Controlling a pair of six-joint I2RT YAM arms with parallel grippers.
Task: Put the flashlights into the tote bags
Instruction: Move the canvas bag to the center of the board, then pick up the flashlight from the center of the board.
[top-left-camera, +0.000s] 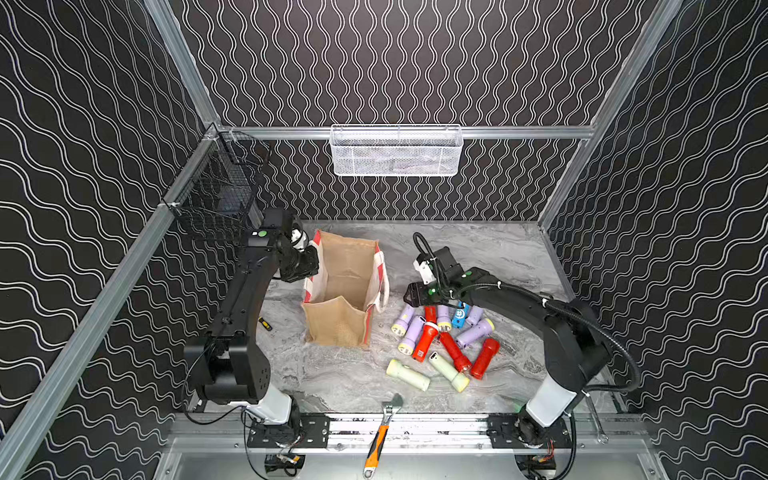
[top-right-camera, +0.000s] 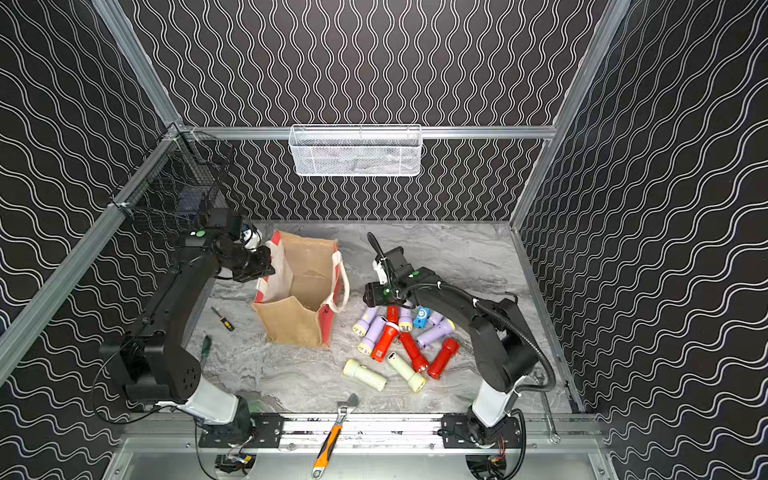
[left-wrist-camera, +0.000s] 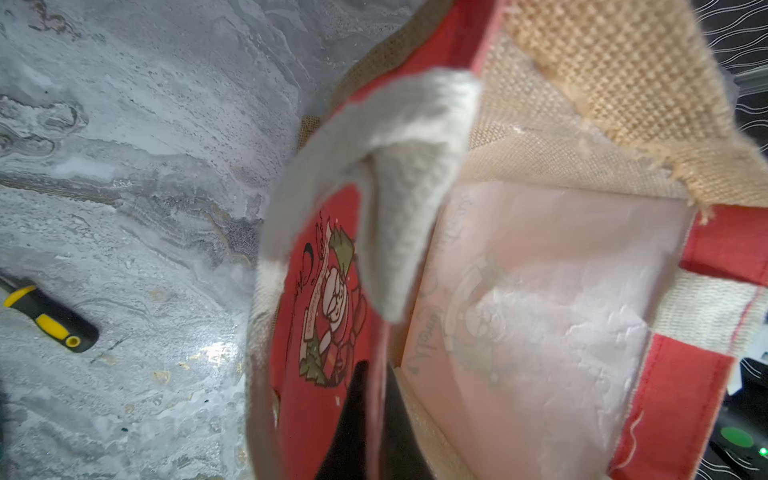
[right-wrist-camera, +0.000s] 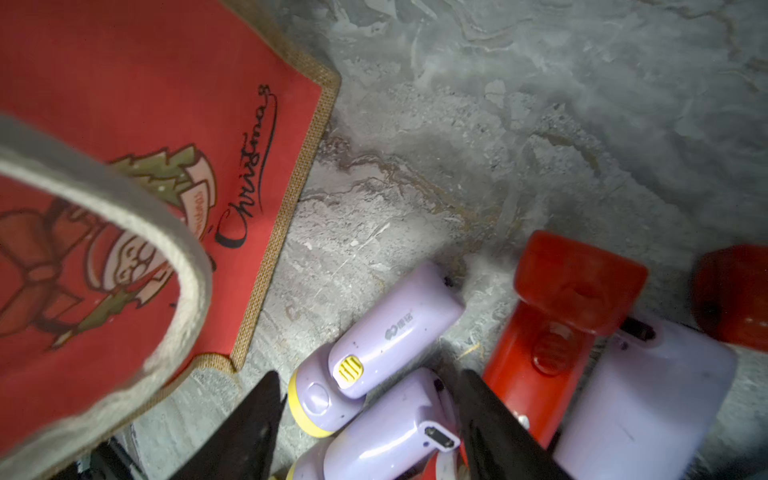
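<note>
The tan burlap tote bag (top-left-camera: 345, 291) (top-right-camera: 299, 291) stands open and upright left of the middle of the table. My left gripper (top-left-camera: 309, 259) (left-wrist-camera: 378, 415) is shut on the bag's left rim, with the red-and-pale wall pinched between the black fingers. The flashlights (top-left-camera: 440, 340) (top-right-camera: 399, 340) lie in a pile right of the bag: red, lilac, pale green and one blue (top-left-camera: 460, 315). My right gripper (top-left-camera: 409, 297) (right-wrist-camera: 370, 399) hovers low over the pile's far left end. It is open, with a lilac flashlight (right-wrist-camera: 390, 436) lying between its fingers.
An orange-handled wrench (top-left-camera: 380, 436) lies across the front rail. A small yellow-and-black screwdriver (top-left-camera: 264, 323) (left-wrist-camera: 45, 316) lies left of the bag. A white mesh basket (top-left-camera: 397, 151) hangs on the back wall and a black wire basket (top-left-camera: 216, 195) on the left wall.
</note>
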